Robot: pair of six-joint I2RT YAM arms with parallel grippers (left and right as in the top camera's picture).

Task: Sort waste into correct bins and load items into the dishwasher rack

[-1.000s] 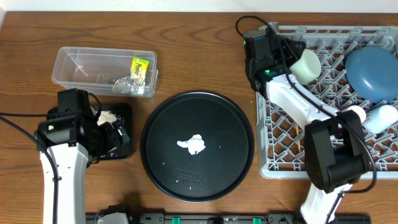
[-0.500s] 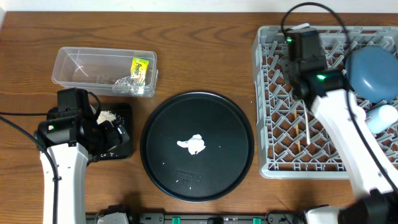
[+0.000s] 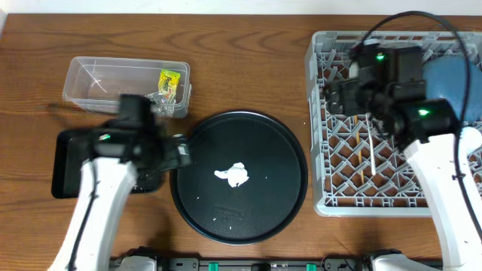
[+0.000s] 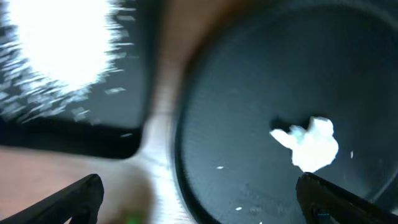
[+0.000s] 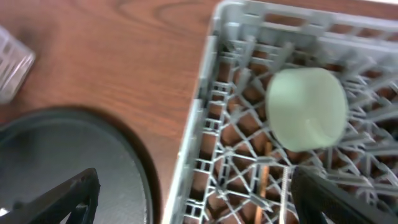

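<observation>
The grey dishwasher rack (image 3: pixel 331 188) fills the right side. A mint-green bowl (image 5: pixel 306 109) lies on its pegs near the back-left corner, with a wooden chopstick (image 3: pixel 371 147) in the grid and a dark-blue bowl (image 3: pixel 452 83) further right. My right gripper (image 3: pixel 337 94) hangs open over the rack (image 5: pixel 205 124), holding nothing. A crumpled white tissue (image 3: pixel 233 175) lies on the round black tray (image 3: pixel 239 218). My left gripper (image 3: pixel 179 150) is open over that tray's left rim, the tissue (image 4: pixel 311 144) just ahead of it. Rice shows as a bright blur (image 4: pixel 62 37) on the shallow black tray (image 3: pixel 68 162).
The clear tub (image 3: pixel 105 79) at the back left holds a yellow-green packet (image 3: pixel 172 81) and a crumpled clear wrapper (image 3: pixel 154 99). A few white specks lie on the round tray (image 4: pixel 261 74). Bare wood separates the tub, tray and rack.
My right gripper has opened and let go of the mint-green bowl, which now rests in the rack. My left arm has swung right from the shallow black tray to the round tray's rim.
</observation>
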